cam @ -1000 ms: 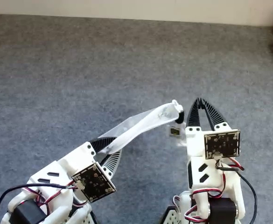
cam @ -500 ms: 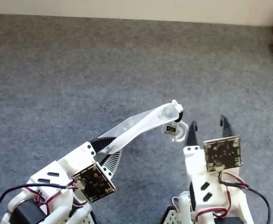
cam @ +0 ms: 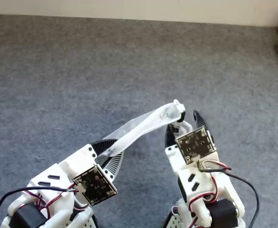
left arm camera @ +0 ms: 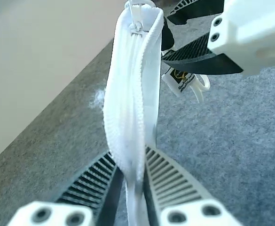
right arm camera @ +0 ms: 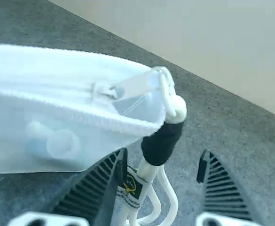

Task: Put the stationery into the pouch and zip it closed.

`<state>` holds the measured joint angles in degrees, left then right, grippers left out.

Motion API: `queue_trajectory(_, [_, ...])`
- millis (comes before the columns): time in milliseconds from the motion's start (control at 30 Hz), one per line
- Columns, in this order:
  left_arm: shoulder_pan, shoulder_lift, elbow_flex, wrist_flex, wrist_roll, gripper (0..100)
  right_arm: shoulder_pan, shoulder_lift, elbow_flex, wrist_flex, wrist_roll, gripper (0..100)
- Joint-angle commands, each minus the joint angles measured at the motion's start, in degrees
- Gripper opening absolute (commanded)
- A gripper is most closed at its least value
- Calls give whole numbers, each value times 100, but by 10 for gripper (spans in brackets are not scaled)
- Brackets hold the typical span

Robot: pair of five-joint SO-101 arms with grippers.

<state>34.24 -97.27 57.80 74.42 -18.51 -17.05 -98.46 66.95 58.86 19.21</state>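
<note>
A white translucent pouch (cam: 139, 130) is held off the grey table (cam: 58, 71), stretched from the lower left toward the middle of the high view. Its near end is clamped between the ribbed black fingers of the left hand (cam: 114, 151), and that end is hidden by them.

Through the pouch wall in the right wrist view, a pale blue rounded item (right arm camera: 50, 141) is seen lying inside. It is too blurred by the fabric to be named, and no other contents can be made out.

The zip teeth are seen joined along the visible length. The slider (right arm camera: 99, 89) is placed close to the far end, with its clear pull tab (right arm camera: 137, 84) pointing to the tip of the pouch. A white loop cord (right arm camera: 168, 101) is hung from that tip and passed through a black sleeve (right arm camera: 161, 139). A small tag (right arm camera: 132, 186) is hung below the sleeve and is partly covered by a finger.

The right hand (cam: 181, 122) is held at the pouch's far end with its fingers spread apart. The cord and tag are placed between them, nearer one finger. Whether that finger is touched by the cord cannot be told.
</note>
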Motion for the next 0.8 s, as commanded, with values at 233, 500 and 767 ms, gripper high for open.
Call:
queue_trajectory(233, [-110, -4, -22, 62, 26, 5, 418, -4, 101, -1209, 62, 15])
queue_trajectory(500, [-110, -4, -22, 62, 26, 5, 1499, -4, 101, -1947, 9, 5])
queue_trajectory(767, [-110, -4, -22, 62, 26, 5, 2352, -4, 101, -2387, -290, 5])
